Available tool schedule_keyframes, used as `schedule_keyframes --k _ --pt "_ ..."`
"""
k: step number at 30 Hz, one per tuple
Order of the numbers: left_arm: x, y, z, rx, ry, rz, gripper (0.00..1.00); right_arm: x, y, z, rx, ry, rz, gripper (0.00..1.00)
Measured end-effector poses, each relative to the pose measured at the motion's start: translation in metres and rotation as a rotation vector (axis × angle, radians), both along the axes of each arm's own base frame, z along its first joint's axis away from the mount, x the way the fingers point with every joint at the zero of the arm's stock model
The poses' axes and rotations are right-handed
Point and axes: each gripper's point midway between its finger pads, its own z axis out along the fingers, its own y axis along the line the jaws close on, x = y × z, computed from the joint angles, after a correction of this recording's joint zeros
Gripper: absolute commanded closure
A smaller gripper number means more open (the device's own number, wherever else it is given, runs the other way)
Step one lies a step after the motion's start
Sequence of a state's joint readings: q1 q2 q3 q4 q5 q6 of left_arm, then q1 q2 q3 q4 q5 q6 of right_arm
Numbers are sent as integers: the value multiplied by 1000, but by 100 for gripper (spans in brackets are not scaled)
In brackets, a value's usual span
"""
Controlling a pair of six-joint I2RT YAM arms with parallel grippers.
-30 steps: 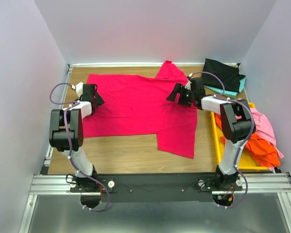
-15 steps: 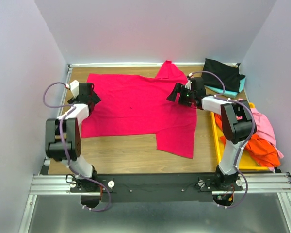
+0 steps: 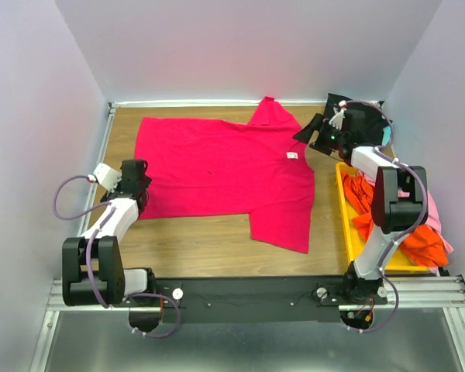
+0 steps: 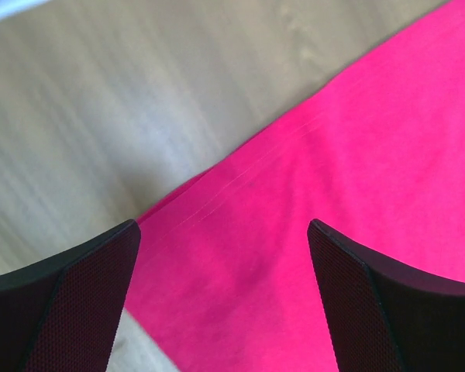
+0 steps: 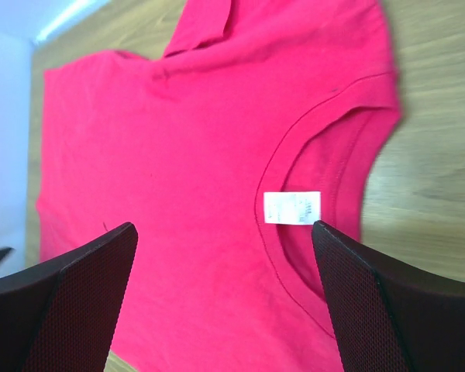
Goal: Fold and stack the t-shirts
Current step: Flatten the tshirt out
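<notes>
Two matching robot arms. The left arm (image 3: 101,267) and the right arm (image 3: 399,203) are each built of boxy black joint housings joined by smooth white links. A thin lilac left cable (image 3: 58,198) loops loosely beside one arm, and a lilac right cable (image 3: 366,101) beside the other. Both stand on a black crossbar (image 3: 248,288) backed by silver aluminium rails. The left gripper (image 4: 223,226) and right gripper (image 5: 224,225) each carry two broad black fingers (image 4: 70,310) with a fine dotted mesh surface.
</notes>
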State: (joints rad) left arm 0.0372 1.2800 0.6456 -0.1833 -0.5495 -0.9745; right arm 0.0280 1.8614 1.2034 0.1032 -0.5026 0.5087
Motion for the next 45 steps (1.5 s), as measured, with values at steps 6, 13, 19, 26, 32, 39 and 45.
schedule_keyframes --k 6,13,19,26,32,39,45 --pt "-25 -5 -26 -72 37 65 8 2 -31 7 58 -7 -34 0" --pt "-38 -7 -28 -111 23 113 23 -6 -40 0 118 14 -40 0" --pt "-45 -12 -41 -144 55 119 26 -9 -37 0 141 9 -23 0" --pt "-49 -14 -47 -174 51 148 27 -11 -41 -2 163 9 -30 0" --pt "-57 -15 -47 -194 38 177 31 -12 -44 -1 179 3 -34 0" --pt "-66 -14 -47 -198 30 193 50 -11 -46 1 188 -6 -37 0" --pt "-68 -13 -46 -191 19 192 51 -11 -46 1 192 -8 -37 0"
